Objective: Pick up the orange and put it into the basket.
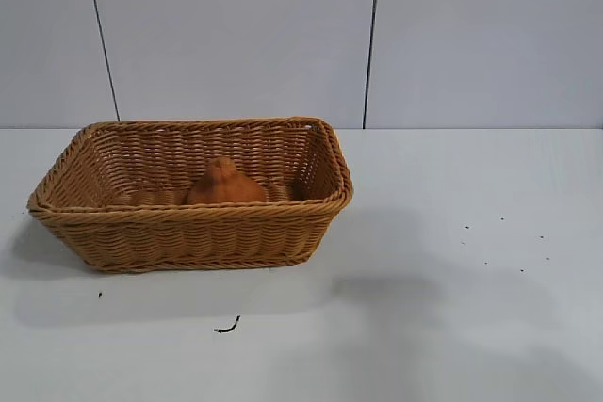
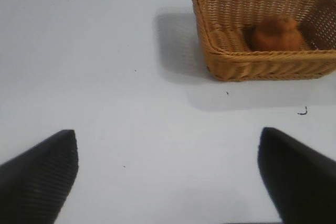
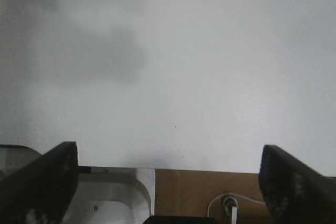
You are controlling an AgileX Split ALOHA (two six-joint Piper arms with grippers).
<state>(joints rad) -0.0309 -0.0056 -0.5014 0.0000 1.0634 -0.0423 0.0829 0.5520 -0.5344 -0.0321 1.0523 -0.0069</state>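
The orange (image 1: 224, 185) is a dull-orange lumpy fruit with a knob on top. It lies inside the tan woven basket (image 1: 188, 233) at the left of the table. Both also show in the left wrist view, the orange (image 2: 275, 34) inside the basket (image 2: 226, 61), far from my left gripper (image 2: 168, 177). My left gripper is open and empty above bare table. My right gripper (image 3: 168, 182) is open and empty over the table's edge. Neither arm shows in the exterior view.
A small dark scrap (image 1: 227, 327) lies on the white table in front of the basket. Small dark specks (image 1: 499, 242) dot the right side. In the right wrist view a white base (image 3: 110, 198) and a brown surface with a cable (image 3: 226, 200) lie beyond the table's edge.
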